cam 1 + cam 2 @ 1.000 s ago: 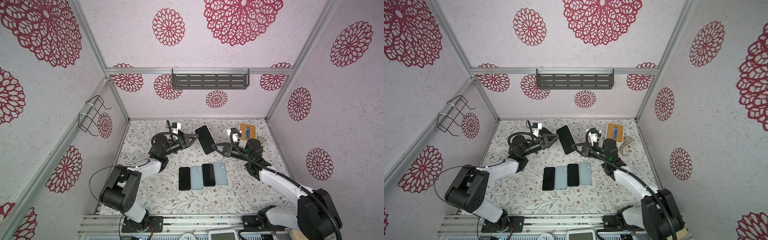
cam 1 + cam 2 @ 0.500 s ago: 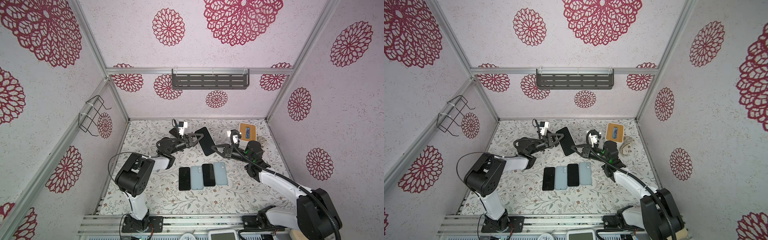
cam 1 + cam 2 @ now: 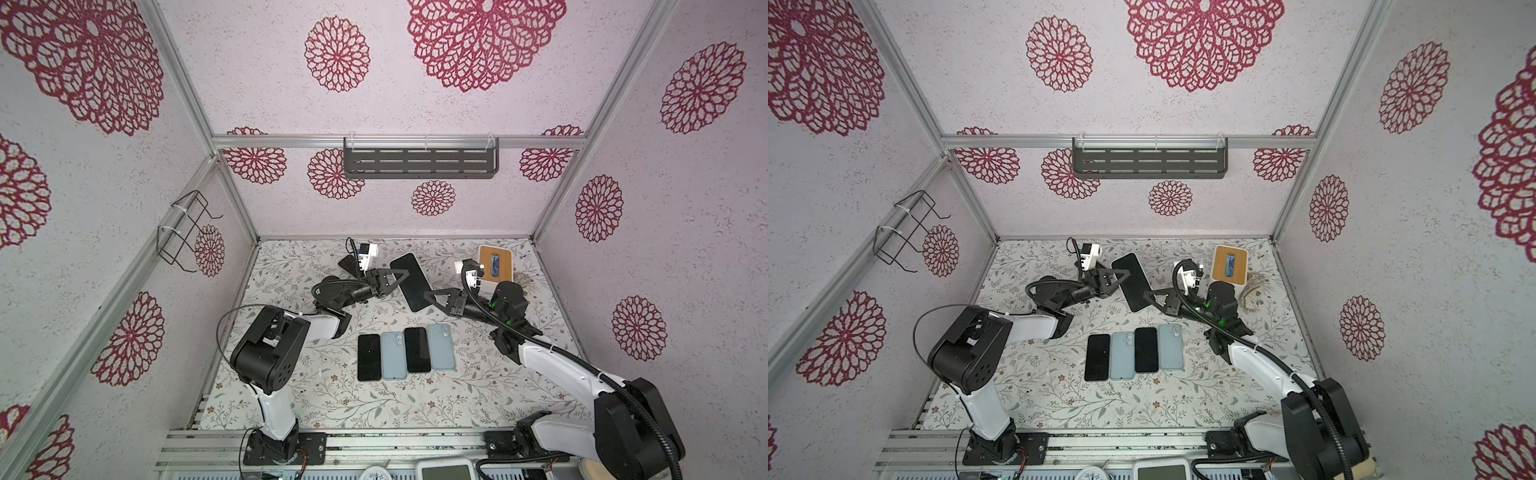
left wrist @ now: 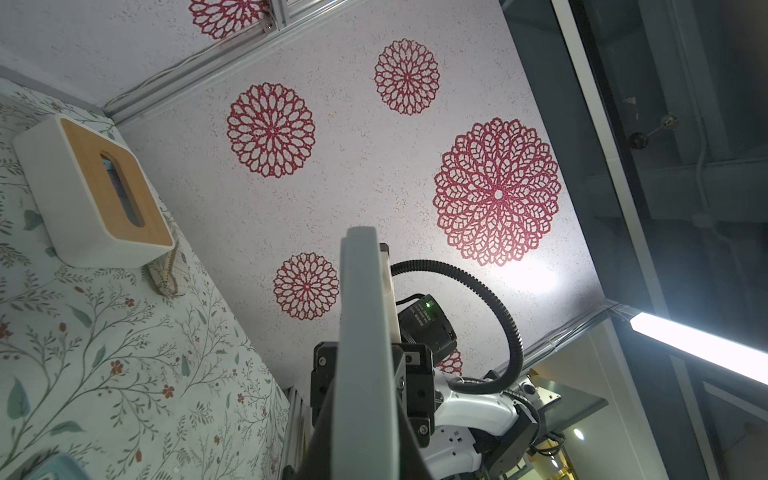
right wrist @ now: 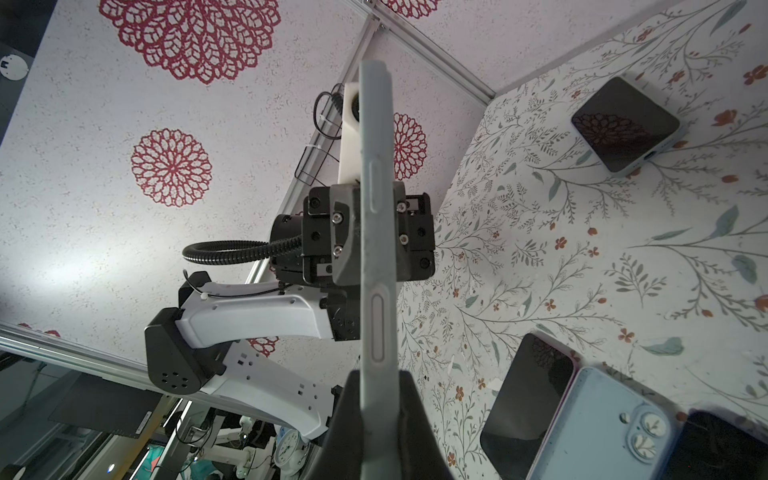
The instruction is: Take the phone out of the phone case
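Note:
A phone [image 3: 409, 281] with a dark screen, in a grey-blue phone case, hangs tilted above the back of the table in both top views [image 3: 1131, 281]. My left gripper [image 3: 395, 279] is shut on its left long edge. My right gripper [image 3: 430, 296] is shut on its lower right edge. The left wrist view looks along the case's edge [image 4: 363, 316], with that gripper [image 4: 365, 399] clamped across the case's thickness. In the right wrist view the case edge [image 5: 376, 208] with its side buttons runs up from my right gripper [image 5: 379, 399], which is shut on it.
Two black phones [image 3: 369, 357] [image 3: 417, 350] and two light-blue cases [image 3: 393, 355] [image 3: 441, 347] lie in a row mid-table. Another cased phone [image 5: 625, 129] lies at the back behind the left arm. A wood-topped white box [image 3: 494, 266] stands at the back right.
My left gripper moved right from beside the phone onto its left edge and went from open to shut on it. The right gripper kept its hold on the phone.

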`<state>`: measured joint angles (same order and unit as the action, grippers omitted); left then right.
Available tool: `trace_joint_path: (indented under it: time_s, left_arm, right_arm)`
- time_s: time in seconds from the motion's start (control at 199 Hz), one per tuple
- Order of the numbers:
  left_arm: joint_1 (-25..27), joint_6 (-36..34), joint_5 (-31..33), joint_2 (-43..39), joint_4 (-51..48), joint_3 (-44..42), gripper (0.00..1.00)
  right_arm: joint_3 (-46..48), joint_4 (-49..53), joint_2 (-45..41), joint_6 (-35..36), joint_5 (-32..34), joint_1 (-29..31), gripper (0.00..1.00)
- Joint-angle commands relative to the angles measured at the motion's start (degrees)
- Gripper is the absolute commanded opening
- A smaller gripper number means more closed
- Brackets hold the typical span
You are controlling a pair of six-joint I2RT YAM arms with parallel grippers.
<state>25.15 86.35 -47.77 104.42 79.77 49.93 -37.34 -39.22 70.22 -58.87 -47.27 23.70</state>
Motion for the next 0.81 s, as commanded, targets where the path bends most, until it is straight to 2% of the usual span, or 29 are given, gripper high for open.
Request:
trace_joint_path:
  time_s: [0.0, 0.07, 0.141, 0.201, 0.257, 0.362, 0.523, 0.694, 0.8]
  left_arm:
    - [-0.1, -3.6, 0.3, -5.2, -0.9, -0.2, 0.0]
    - [-0.1, -10.3, 1.5, -10.4, -12.2, -0.5, 0.0]
    - [0.1, -22.6, 5.1, -17.9, -32.9, 0.3, 0.0]
    - [0.5, -34.2, 11.4, -24.5, -53.3, 2.9, 0.0]
    - [1.1, -41.8, 17.8, -29.1, -68.0, 5.9, 0.0]
    - [1.6, -47.5, 26.2, -34.8, -81.3, 10.1, 0.0]
    - [2.2, -46.8, 31.7, -40.2, -83.2, 11.7, 0.0]
    - [5.1, -41.4, 35.1, -44.4, -71.2, 7.8, 0.0]
    - [9.0, -39.4, 40.2, -46.5, -64.8, 5.3, 0.0]
  right_arm:
    - [-1.0, -2.3, -4.5, 2.7, 0.0, 0.0, 0.26]
    - [-0.5, -1.6, -5.9, 4.0, 0.4, 0.2, 0.55]
    - [-0.2, 1.1, -8.0, 6.5, 2.1, 0.4, 0.71]
    - [0.0, 5.5, -10.6, 10.0, 4.6, 0.7, 0.81]
    - [0.4, 9.5, -13.0, 13.0, 7.4, 1.0, 0.88]
    - [2.1, 10.0, -16.2, 15.5, 10.0, 2.5, 0.93]
    - [4.0, 6.2, -16.2, 19.9, 15.4, 10.2, 0.93]
    - [6.6, -10.2, -12.2, 19.8, 19.0, 18.5, 0.93]
    - [6.7, -16.1, -10.2, 21.5, 22.4, 22.4, 0.93]
